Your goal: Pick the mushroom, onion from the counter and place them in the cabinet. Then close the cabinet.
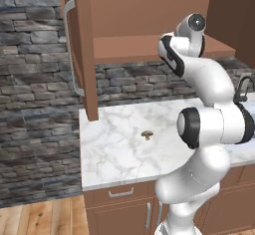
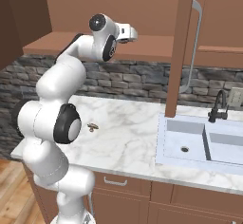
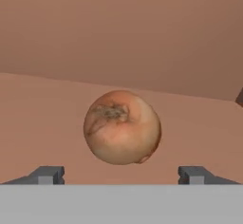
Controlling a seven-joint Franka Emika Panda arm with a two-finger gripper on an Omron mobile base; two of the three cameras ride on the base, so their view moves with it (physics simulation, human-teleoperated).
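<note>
The onion (image 3: 122,128), a glossy reddish-brown ball, rests on the cabinet's inner shelf (image 3: 42,118). My gripper (image 3: 121,175) is open, with one fingertip (image 3: 47,174) on each side of the onion and clear of it. In the right base view the gripper (image 2: 133,32) reaches in over the shelf of the cabinet (image 2: 152,47). The tiny tan mushroom (image 1: 147,135) (image 2: 93,126) lies on the white marble counter (image 1: 114,159) (image 2: 133,147), below and in front of the cabinet (image 1: 129,47).
Both cabinet doors stand open: one (image 1: 84,55) hangs over the counter's left end, the other (image 2: 182,52) by the sink (image 2: 190,142). A black faucet (image 2: 218,107) stands behind the sink. A stone wall (image 1: 35,89) backs the counter.
</note>
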